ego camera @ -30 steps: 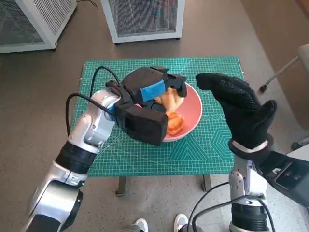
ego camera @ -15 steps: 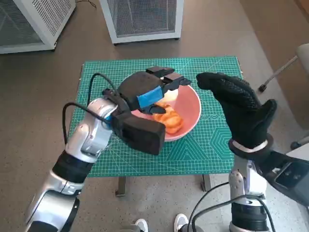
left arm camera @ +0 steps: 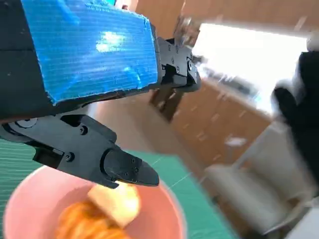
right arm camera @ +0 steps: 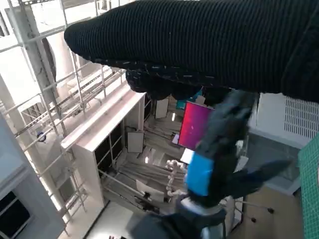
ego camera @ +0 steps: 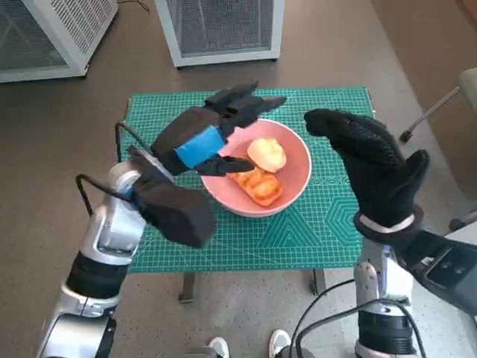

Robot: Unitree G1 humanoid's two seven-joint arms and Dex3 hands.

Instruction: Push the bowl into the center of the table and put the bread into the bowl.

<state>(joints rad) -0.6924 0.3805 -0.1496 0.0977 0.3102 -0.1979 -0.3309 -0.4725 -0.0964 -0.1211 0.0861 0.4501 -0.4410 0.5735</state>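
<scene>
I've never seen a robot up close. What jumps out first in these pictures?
The pink bowl sits mid-table on the green cutting mat, with bread inside. The blue-taped left hand hovers open at the bowl's left rim; the black-gloved right hand is raised to its right.

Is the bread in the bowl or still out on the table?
In the bowl: both bread pieces lie inside the pink bowl, and the left hand holds nothing.
</scene>
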